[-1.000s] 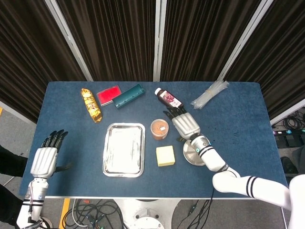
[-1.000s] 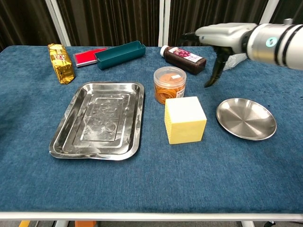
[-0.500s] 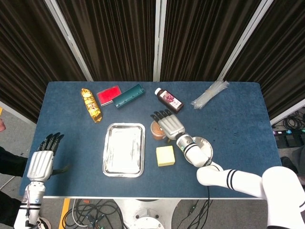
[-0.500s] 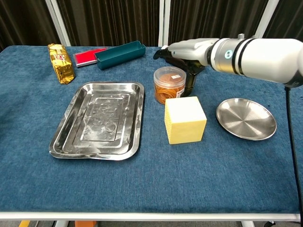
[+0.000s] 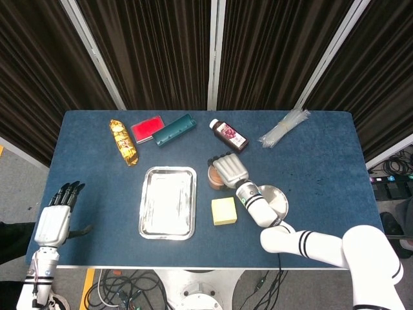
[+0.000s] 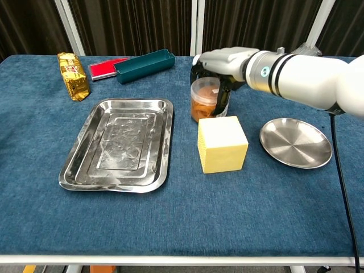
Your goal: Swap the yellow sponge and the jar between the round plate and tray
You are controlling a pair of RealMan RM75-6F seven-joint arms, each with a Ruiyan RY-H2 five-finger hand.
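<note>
The orange-filled jar [image 5: 212, 178] [image 6: 205, 104] stands on the cloth between the tray and the round plate. My right hand [image 5: 231, 170] [image 6: 227, 60] covers it from above, with fingers curled down around its sides in a grip. The yellow sponge [image 5: 224, 211] [image 6: 222, 144] sits on the cloth just in front of the jar. The steel tray [image 5: 168, 202] [image 6: 116, 142] lies left of them and holds nothing. The round plate [image 5: 279, 199] [image 6: 296, 142] lies to the right, also bare. My left hand [image 5: 55, 219] hovers over the table's left front corner, fingers straight and apart.
Along the far edge lie a gold packet [image 5: 124, 141] [image 6: 74, 75], a red box [image 5: 147, 128], a teal box [image 5: 175, 129] [image 6: 144, 65], a dark bottle [image 5: 228, 134] and a clear plastic bag [image 5: 284, 128].
My right hand moved left from beside the round plate to over the jar and curled its fingers round it. The jar has shifted slightly. The left hand drifted a little lower.
</note>
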